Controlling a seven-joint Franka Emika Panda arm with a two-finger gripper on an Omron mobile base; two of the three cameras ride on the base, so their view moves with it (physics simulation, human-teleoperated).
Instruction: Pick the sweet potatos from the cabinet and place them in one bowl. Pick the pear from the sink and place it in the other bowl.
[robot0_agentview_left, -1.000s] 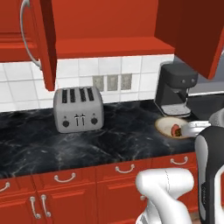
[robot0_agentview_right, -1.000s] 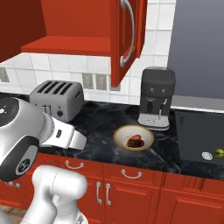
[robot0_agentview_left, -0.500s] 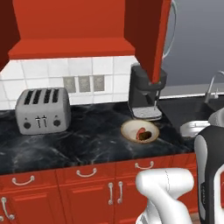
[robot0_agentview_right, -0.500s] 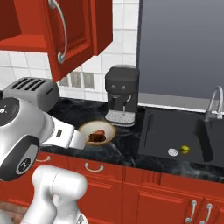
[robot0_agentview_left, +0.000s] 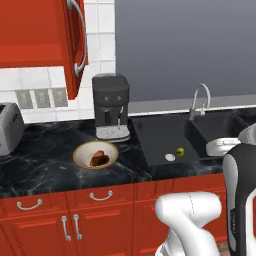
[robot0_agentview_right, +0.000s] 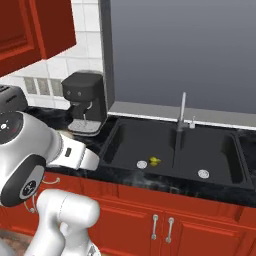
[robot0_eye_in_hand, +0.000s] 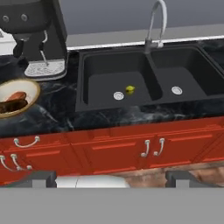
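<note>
Now we see the pear beside the sink drain; gripper released, clear of the sink.

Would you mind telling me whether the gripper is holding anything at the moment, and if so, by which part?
Nothing is held. The gripper is open with nothing between its dark fingertips, and the small yellow-green pear lies untouched in the black double-basin sink.
</note>
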